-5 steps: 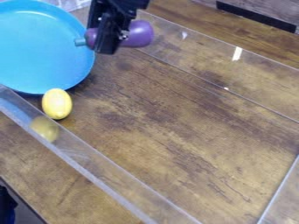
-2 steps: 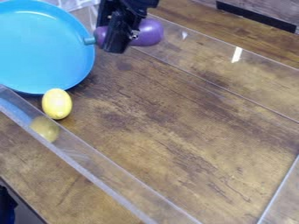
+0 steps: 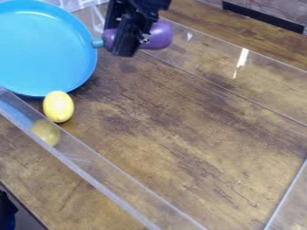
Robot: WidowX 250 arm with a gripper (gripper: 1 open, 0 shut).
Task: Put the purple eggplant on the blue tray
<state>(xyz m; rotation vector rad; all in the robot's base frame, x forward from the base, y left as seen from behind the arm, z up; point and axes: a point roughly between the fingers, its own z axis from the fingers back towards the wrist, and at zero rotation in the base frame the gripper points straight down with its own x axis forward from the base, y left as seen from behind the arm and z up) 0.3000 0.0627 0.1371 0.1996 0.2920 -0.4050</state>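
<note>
The purple eggplant (image 3: 153, 36) hangs above the table near the top middle of the camera view, just right of the blue tray (image 3: 36, 49). My black gripper (image 3: 129, 34) comes down from the top edge and is shut on the eggplant, whose rounded purple end sticks out to the right of the fingers. The eggplant's stem end sticks out to the left of the gripper. The tray is a wide round sky-blue dish with a raised rim, filling the upper left corner.
A yellow lemon-like ball (image 3: 57, 106) lies on the wooden table against the tray's lower right rim. Clear plastic walls (image 3: 84, 162) run along the table's front left and across the upper right.
The gripper has shifted slightly right with the eggplant in it. The tray and the yellow ball have not moved.
</note>
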